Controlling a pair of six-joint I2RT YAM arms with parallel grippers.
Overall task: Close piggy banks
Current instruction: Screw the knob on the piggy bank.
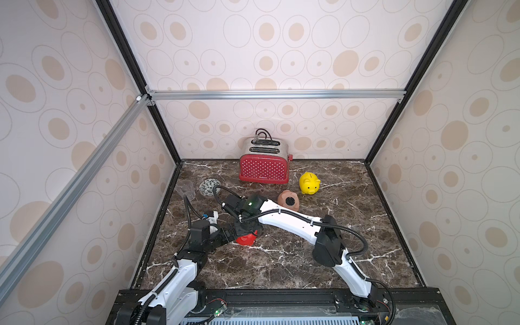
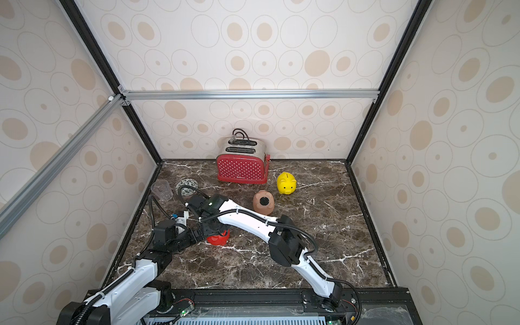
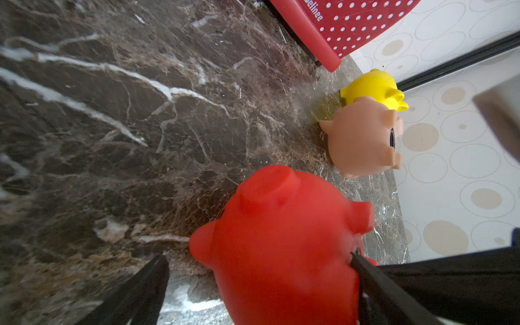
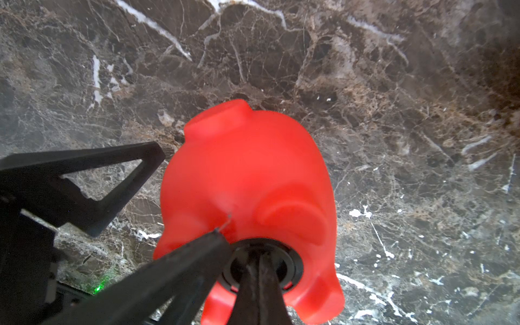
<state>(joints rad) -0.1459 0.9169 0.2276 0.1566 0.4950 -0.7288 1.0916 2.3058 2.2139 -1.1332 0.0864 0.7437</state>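
Currently, in both top views the red pig [image 1: 247,239] lies left of centre on the surface [image 1: 365,225], with the peach pig [image 1: 288,200] on its back beyond it.

Left wrist: the left pincer [image 3: 259,257] stands spread astride the red pig.

Right wrist: the right pincer [image 4: 257,261], pressed together, bears on the black stopper [image 4: 294,264].

Judged: the stopper is being seated. Next, press squarely, then lift clear. The left wall [image 1: 126,183] is near; open room lies rightward.
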